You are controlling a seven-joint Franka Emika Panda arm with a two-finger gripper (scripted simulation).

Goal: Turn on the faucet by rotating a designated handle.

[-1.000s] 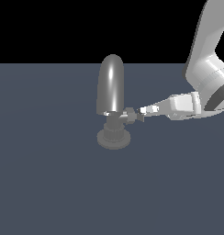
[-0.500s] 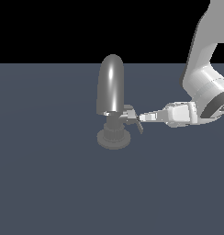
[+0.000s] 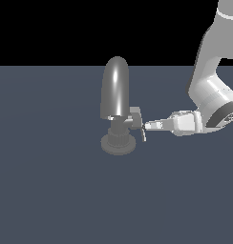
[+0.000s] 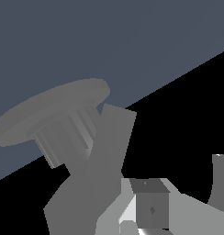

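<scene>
A: Where's the handle?

B: The handle [image 3: 143,132] sits right at the gripper [image 3: 146,127] tip: a short grey lever hanging down from a small hub [image 3: 134,118] on the side of the faucet [image 3: 116,107] that faces the arm. The hub is just beyond the fingertips, and the lever drops below them.

A: Is the tool closed on it?

B: I can't tell. In the exterior view the fingers [image 3: 156,125] reach level toward the hub and their tips meet the lever, but whether they clamp it or only touch isn't visible. The wrist view is too close: blocky grey pieces fill it, and the jaw gap doesn't show.

A: And the faucet itself?

B: Straight ahead of the gripper. The tall rounded spout rises above the fingers' level, and the short neck and round ribbed base [image 3: 118,143] lie below and ahead of them. The wrist view shows that base [image 4: 54,114] with its ribs, seen at a tilt.

A: Any containers?

B: None I can see.

A: The surface and the room?

B: A flat, dark blue-grey floor [image 3: 51,190] lies beneath the gripper and all around the faucet. Behind it the background is plain black. The white arm [image 3: 209,86] climbs away behind the gripper, on the exterior view's right.
</scene>
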